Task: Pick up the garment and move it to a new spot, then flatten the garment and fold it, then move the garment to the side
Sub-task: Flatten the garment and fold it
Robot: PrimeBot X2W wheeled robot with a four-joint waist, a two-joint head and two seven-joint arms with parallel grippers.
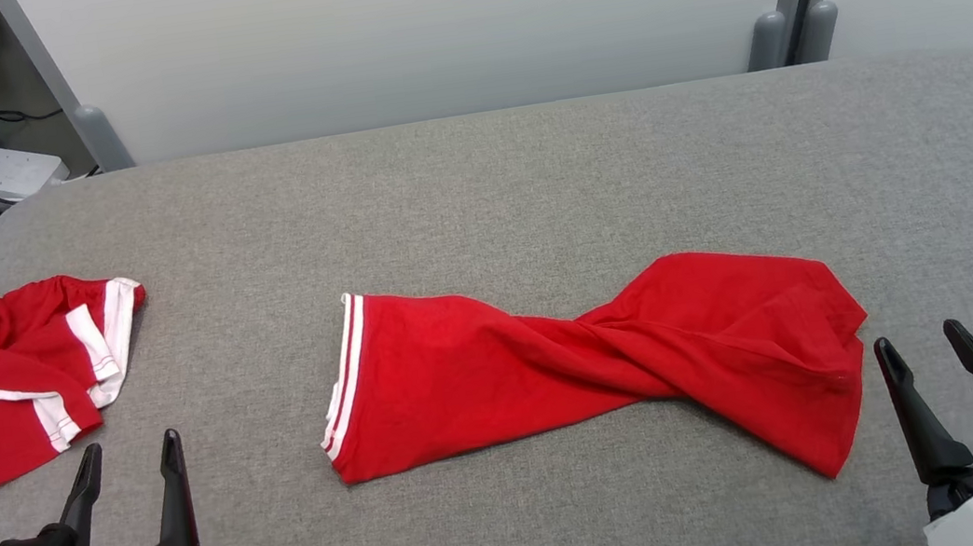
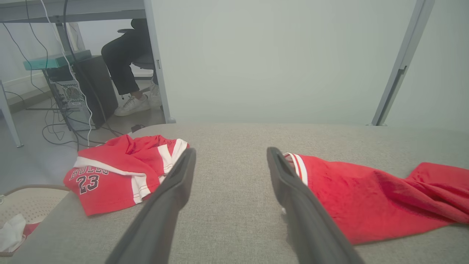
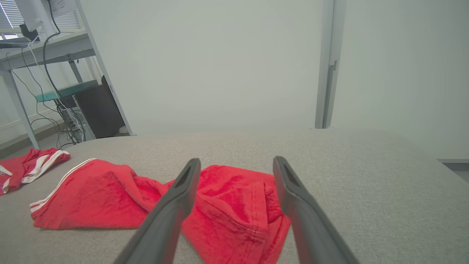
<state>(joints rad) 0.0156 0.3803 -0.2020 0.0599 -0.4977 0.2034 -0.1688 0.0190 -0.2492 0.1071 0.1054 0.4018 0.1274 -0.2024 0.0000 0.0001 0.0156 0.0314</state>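
A red garment [image 1: 591, 353] with white stripes along its left hem lies in the middle of the grey padded table [image 1: 474, 181], twisted at its centre. It also appears in the left wrist view [image 2: 366, 190] and the right wrist view [image 3: 91, 194]. My left gripper [image 1: 131, 444] stands open near the front left, empty, with the striped hem just right of its fingers [image 2: 231, 150]. My right gripper [image 1: 918, 335] stands open at the front right, just off the garment's right end, which lies beyond its fingertips [image 3: 236, 159].
A second red garment [image 1: 2, 374] printed "BULLS 23" lies crumpled at the table's left edge [image 2: 117, 172]. Off the table to the left are a power strip and cables [image 1: 3, 172], a computer tower [image 2: 73, 99], a seated person's legs [image 2: 124, 66] and a pale basket [image 2: 25, 205].
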